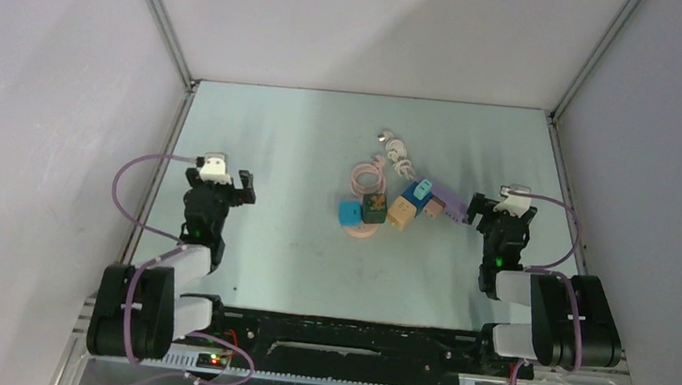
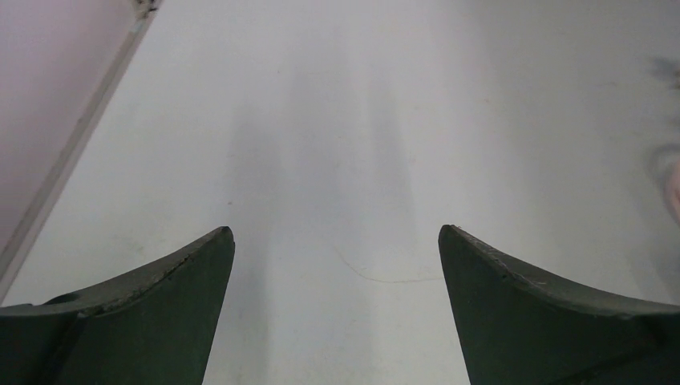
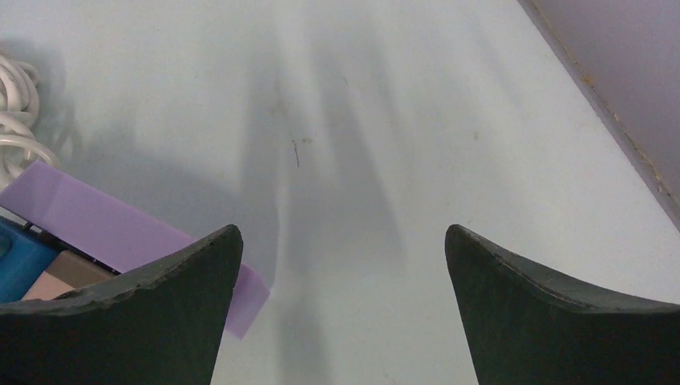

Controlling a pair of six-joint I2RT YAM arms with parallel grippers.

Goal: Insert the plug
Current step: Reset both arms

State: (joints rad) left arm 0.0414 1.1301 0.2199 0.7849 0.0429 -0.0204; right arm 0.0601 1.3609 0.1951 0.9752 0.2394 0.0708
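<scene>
A white coiled cable (image 1: 400, 158) with a small metal plug end (image 1: 384, 135) lies at mid-table, with a pink coiled cable (image 1: 366, 177) beside it. Below them sit small blocks: a blue cube (image 1: 349, 213), a dark green one (image 1: 374, 207), a tan one (image 1: 401, 212) and a teal-topped blue one (image 1: 420, 194). Which of these is the plug's socket I cannot tell. My left gripper (image 1: 219, 184) (image 2: 337, 233) stands open over bare table, far left of the cluster. My right gripper (image 1: 502, 215) (image 3: 341, 233) is open too, just right of the cluster, nothing between its fingers.
A flat purple strip (image 1: 450, 206) (image 3: 104, 223) lies between the blocks and my right gripper, reaching under its left finger in the right wrist view. Enclosure walls meet the table at the left (image 2: 72, 148) and the right (image 3: 609, 112).
</scene>
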